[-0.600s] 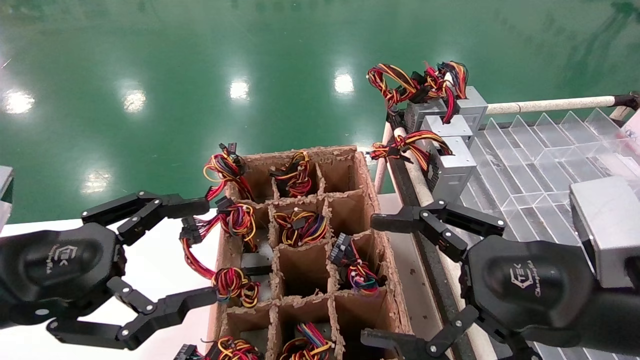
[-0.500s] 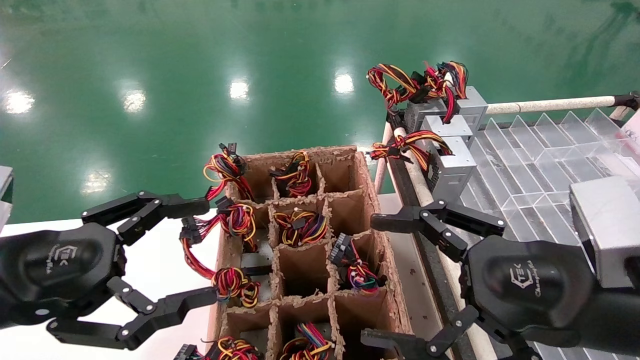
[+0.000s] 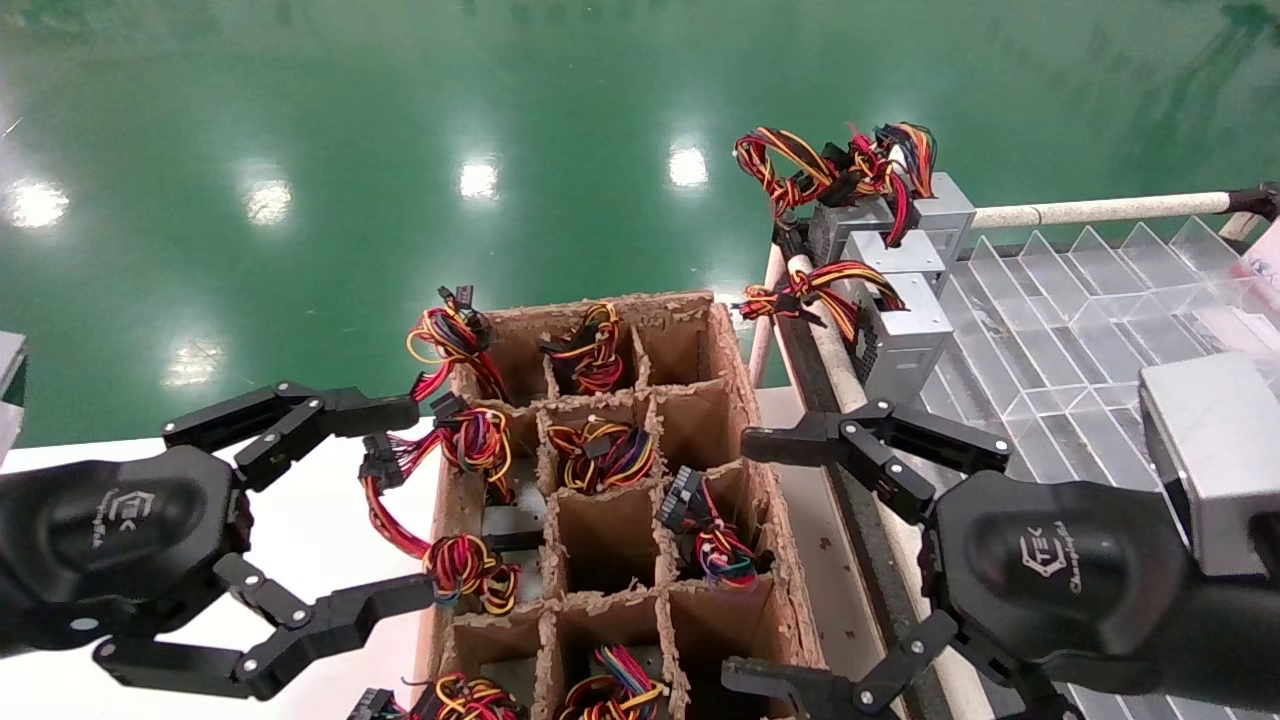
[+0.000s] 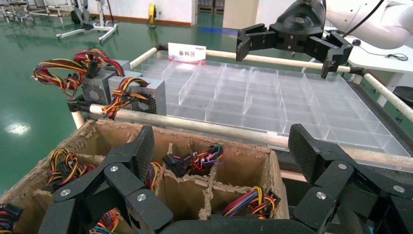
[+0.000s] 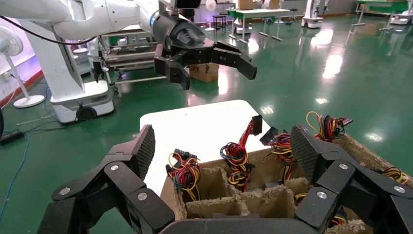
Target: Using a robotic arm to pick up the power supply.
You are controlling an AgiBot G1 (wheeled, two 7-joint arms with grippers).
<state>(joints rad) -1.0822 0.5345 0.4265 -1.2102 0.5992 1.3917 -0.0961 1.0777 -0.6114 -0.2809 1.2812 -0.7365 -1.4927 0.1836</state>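
My black claw-fingered right gripper [image 3: 745, 560], grey metal box at its wrist, hangs spread wide at the right edge of the ragged brown cardboard divider crate [image 3: 735, 370], unmoved since a moment ago. The small grey power supply with its purple, red and yellow wire coil [image 3: 722, 548] sits in the crate's right-hand cell, just left of my fingers and untouched. My left gripper [image 3: 400, 500] gapes empty at the crate's left side.

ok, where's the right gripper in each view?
Head view: right gripper is open at lower right, beside the cardboard crate.
Left wrist view: right gripper is farther off, above the clear tray.
Right wrist view: right gripper is in the foreground, its fingers spread above the crate.
Shared landmark: the cardboard crate.
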